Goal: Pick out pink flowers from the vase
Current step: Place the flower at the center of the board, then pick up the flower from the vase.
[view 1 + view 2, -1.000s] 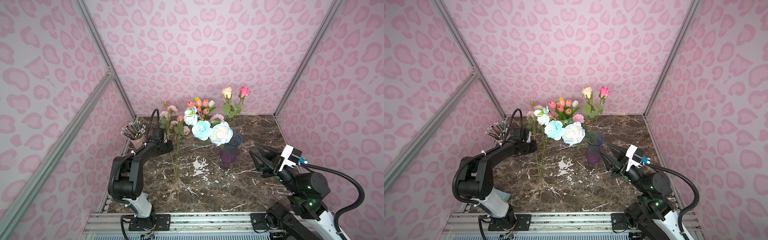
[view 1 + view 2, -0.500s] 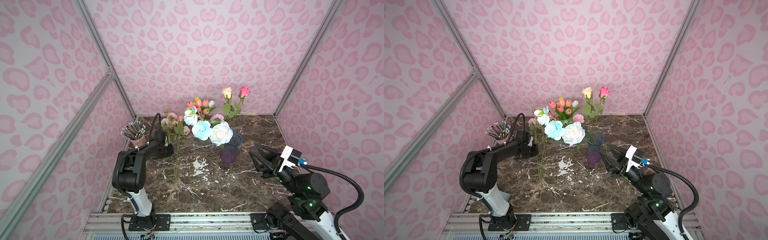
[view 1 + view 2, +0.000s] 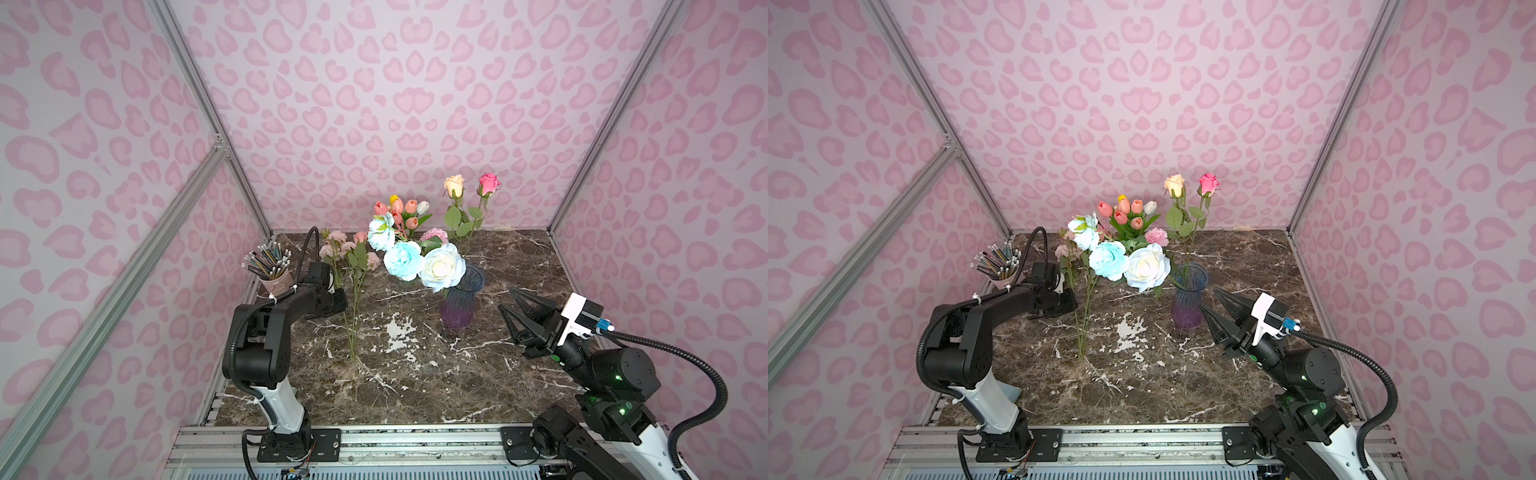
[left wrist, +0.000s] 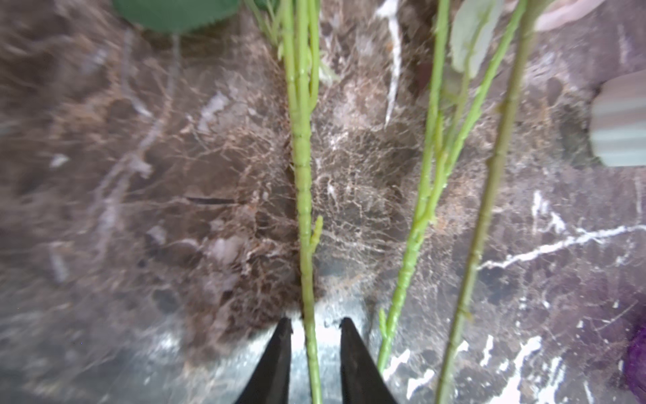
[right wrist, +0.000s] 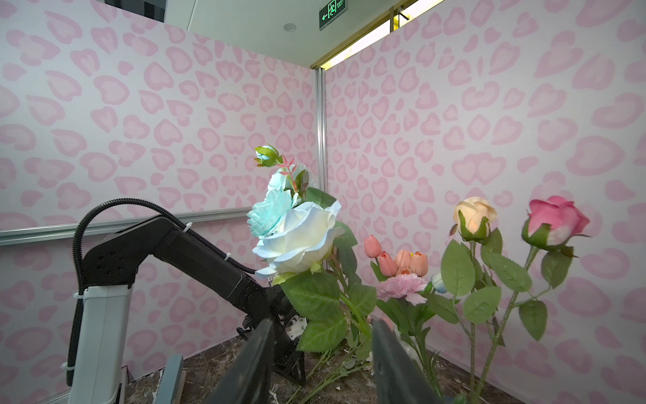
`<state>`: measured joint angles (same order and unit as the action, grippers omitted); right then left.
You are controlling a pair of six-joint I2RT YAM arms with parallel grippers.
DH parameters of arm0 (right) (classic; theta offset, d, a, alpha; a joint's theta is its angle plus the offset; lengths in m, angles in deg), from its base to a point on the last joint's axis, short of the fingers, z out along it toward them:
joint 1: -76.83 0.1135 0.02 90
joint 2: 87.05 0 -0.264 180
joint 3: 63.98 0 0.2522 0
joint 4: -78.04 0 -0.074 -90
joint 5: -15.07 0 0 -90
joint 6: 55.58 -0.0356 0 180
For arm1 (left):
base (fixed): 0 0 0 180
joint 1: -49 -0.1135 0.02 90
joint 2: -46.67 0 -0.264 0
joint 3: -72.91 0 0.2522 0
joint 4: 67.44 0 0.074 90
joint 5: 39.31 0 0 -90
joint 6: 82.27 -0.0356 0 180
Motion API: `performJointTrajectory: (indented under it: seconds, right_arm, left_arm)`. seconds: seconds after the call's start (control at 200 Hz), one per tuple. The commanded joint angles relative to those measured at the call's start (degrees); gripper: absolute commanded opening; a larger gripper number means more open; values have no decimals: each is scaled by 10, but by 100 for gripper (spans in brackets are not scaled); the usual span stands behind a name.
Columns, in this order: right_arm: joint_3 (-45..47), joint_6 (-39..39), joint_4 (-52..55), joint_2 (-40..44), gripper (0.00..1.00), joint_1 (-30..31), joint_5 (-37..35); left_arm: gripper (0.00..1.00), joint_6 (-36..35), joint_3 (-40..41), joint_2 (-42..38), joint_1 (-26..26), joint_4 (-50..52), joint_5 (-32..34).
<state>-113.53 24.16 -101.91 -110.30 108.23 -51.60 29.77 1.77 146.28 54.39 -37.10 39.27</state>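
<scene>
The left gripper [image 4: 314,323] is released. Its wrist view shows the two black tips parted, with one green stem [image 4: 303,196] running between them and a sliver of space on either side. More stems [image 4: 487,210] lie just beside it on the marble worktop [image 4: 140,210]. That view cuts off the blooms. Both top views show the reverse. The tips of the gripper [image 3: 338,300] are hidden low against the stems, but beyond them, toward the back wall, sit the pale pink flowers [image 3: 336,237] those stems carry. They are outside the vase [image 3: 457,309], which stands off to the gripper's side. Behind the gripper's wrist is a cup of pencils [image 3: 274,279], seen only from above.

The right gripper [image 3: 506,299] is spread open and holds nothing, with its tips pointing at the vase just ahead. Its wrist view, looking out between the two tips [image 5: 321,323], shows the bouquet side-on. Straight ahead are a ruffled pink bloom [image 5: 402,285] and salmon tulips [image 5: 395,260] above it. A magenta rosebud [image 5: 555,218] rises tall beside a peach rose [image 5: 473,213]. From above, large blue and white blooms [image 3: 419,262] overhang the vase mouth.
</scene>
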Motion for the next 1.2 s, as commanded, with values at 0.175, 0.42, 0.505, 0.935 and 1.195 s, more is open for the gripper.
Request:
performJointTrajectory:
  seconds: [0.175, 0.42, 0.505, 0.935, 1.195]
  right_arm:
    - [-47, 9, 82, -36, 46, 1, -117]
    - [-152, -15, 230, -148, 44, -1, -228]
    - [-166, -29, 241, -179, 42, -4, -241]
    - [-217, -53, 220, -324, 43, -100, -119]
    - [-214, -40, 170, -382, 44, -135, -93]
  left_arm:
    - [44, 89, 47, -151, 11, -6, 44]
    - [45, 59, 76, -317, 149, -16, 121]
    - [45, 49, 93, -357, 204, -18, 123]
    - [45, -62, 137, -503, 314, -4, 45]
    - [45, -106, 144, -530, 328, 34, 30]
